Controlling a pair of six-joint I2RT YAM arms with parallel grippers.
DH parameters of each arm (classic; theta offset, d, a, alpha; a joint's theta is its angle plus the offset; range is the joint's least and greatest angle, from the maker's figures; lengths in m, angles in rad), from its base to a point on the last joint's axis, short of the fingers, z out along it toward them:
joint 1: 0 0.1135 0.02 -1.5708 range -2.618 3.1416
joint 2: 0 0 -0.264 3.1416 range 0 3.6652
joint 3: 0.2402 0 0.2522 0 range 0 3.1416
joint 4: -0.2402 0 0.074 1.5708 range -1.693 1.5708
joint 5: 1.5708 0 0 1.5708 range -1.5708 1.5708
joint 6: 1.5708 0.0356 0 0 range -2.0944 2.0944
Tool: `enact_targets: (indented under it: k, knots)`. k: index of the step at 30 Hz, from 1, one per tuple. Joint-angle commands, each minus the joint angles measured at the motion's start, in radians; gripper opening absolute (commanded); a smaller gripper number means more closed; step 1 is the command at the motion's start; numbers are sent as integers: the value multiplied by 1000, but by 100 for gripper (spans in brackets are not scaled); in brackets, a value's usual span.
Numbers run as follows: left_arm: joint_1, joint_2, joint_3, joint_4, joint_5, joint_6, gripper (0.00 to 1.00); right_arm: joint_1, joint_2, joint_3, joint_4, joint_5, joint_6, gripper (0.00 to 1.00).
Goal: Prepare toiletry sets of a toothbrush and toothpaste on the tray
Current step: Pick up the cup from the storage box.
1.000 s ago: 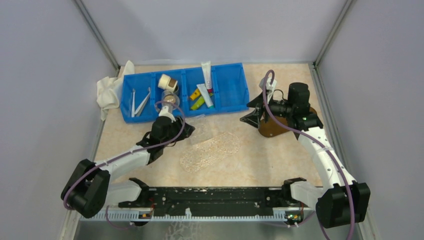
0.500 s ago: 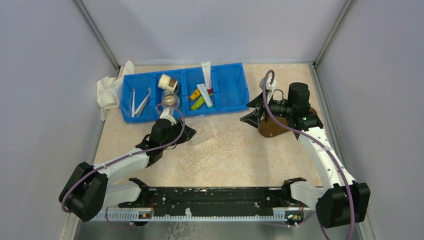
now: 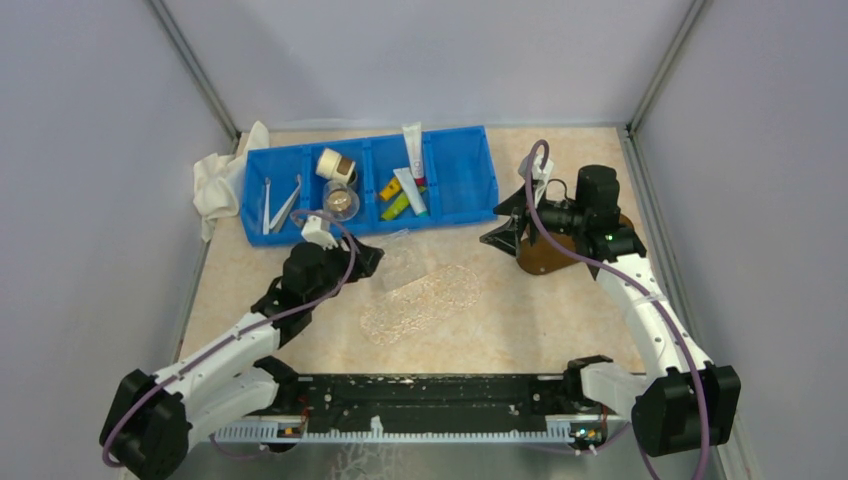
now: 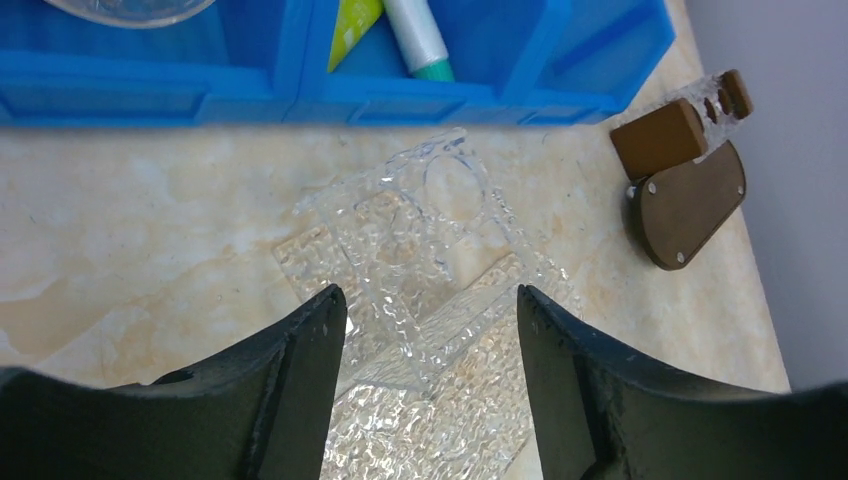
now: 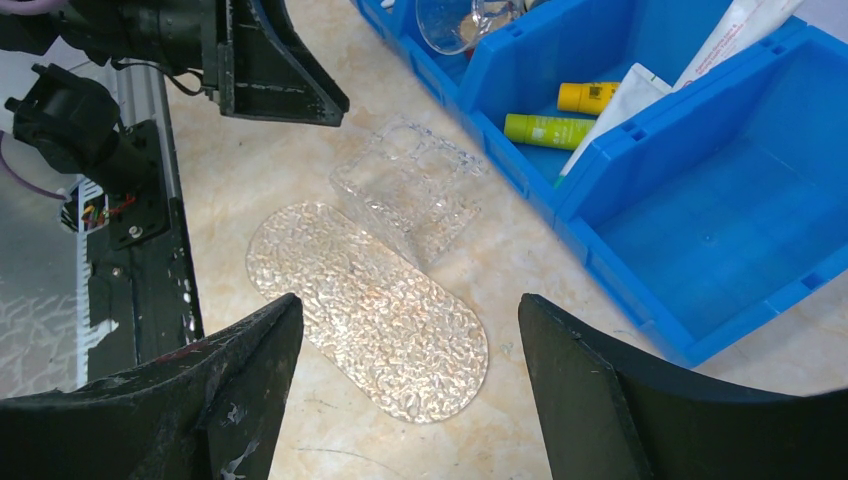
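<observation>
Thin white toothbrushes (image 3: pixel 276 204) lie in the left compartment of the blue bin (image 3: pixel 462 178). Toothpaste tubes share a middle compartment: a white one (image 3: pixel 412 148), a white one with a green cap (image 4: pixel 415 35), and yellow (image 5: pixel 590 97) and green (image 5: pixel 549 130) short ones. The clear dimpled oval tray (image 3: pixel 422 300) lies flat on the table. My left gripper (image 4: pixel 428 312) is open and empty over a clear textured holder (image 4: pixel 420 225) at the tray's end. My right gripper (image 5: pixel 410 310) hovers open and empty to the right of the tray (image 5: pixel 370 305).
Round cups (image 3: pixel 338 200) sit in the bin's second compartment. A white cloth (image 3: pixel 218 180) lies at the bin's left end. A brown plate (image 4: pixel 690 200) and brown block (image 4: pixel 660 137) rest at the right, under the right arm. Grey walls enclose the table.
My left gripper's jaws stand wider than before, and the left arm has risen a little. The right arm has not moved.
</observation>
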Motion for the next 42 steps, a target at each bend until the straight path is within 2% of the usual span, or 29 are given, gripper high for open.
enact_targets:
  k: [1, 3, 6, 9, 11, 21, 28, 32, 42]
  knots:
    - [-4, -86, -23, 38, 49, 141, 73, -9, -34, 13, 23, -8, -16, 79]
    - [-4, -122, -38, 108, 93, 202, 76, -8, -35, 13, 22, -8, -17, 79]
    - [-3, -155, -44, 234, 149, 290, 88, -10, -35, 13, 22, -8, -18, 79]
    - [-3, -138, -24, 316, 159, 345, 97, -14, -36, 15, 21, -8, -19, 79]
    - [-3, -100, 2, 353, 150, 370, 99, -17, -37, 16, 18, -7, -18, 79]
    - [5, 122, 171, 397, 121, 451, 99, -22, -44, 16, 18, -11, -19, 79]
    - [42, 190, 249, 310, 64, 534, 99, -23, -43, 16, 20, -11, -19, 79]
    - [79, 195, 249, 268, 15, 533, 98, -22, -44, 14, 22, -12, -15, 79]
    - [253, 172, 147, 248, 31, 399, 92, -23, -43, 13, 22, -13, -14, 79]
